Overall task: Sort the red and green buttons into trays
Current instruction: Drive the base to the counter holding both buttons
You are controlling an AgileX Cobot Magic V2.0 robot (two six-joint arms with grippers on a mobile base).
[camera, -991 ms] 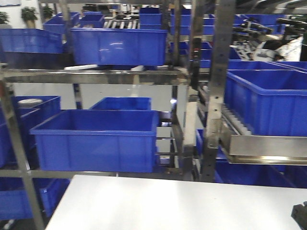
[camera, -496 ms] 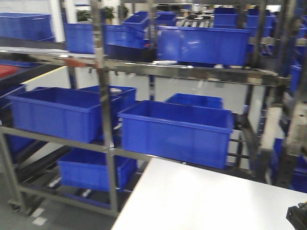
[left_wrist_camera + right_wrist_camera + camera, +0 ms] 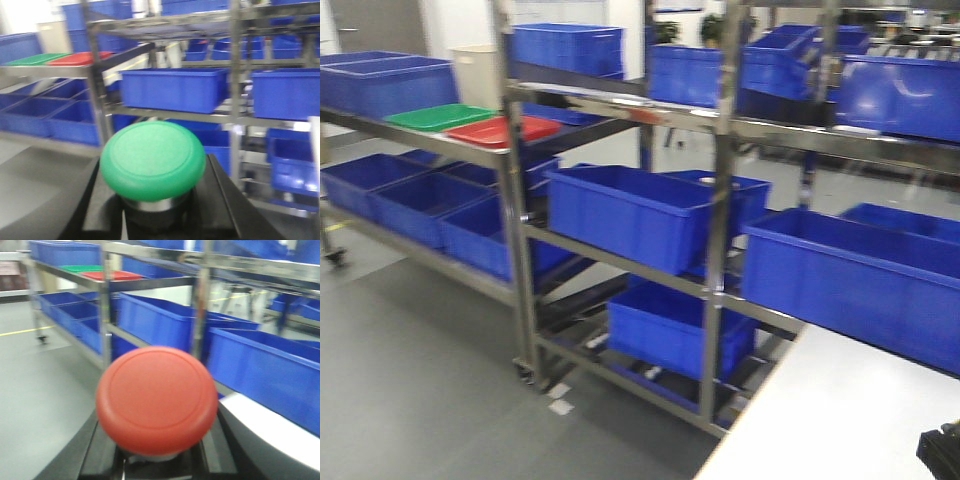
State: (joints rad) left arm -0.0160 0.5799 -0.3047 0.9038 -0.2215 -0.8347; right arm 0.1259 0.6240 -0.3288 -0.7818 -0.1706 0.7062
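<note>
**A:** Two buttons, two claws, both loaded; on the left, the left gripper [image 3: 157,212] has its dark jaws closed in on the base of the green button [image 3: 152,159], cap facing forward.

**B:** And where is it headed?

**A:** Up and off to the left; the green tray [image 3: 438,117] sits on the upper shelf of the steel rack [image 3: 517,250], well apart from either claw; the red tray [image 3: 505,130] lies just beside it, on its right.

**B:** So both trays lie left of the robot; I'd call the left arm the nearer one, though neither looks within reach.

**A:** Agreed; moving right, the right gripper [image 3: 157,455] is clamped on the red button [image 3: 156,399] the same way; from that wrist the trays show small, high and left, with blue crates [image 3: 630,215] on the shelves below.

**B:** Long axis of the trays?

**A:** Too blurred to tell.
</note>
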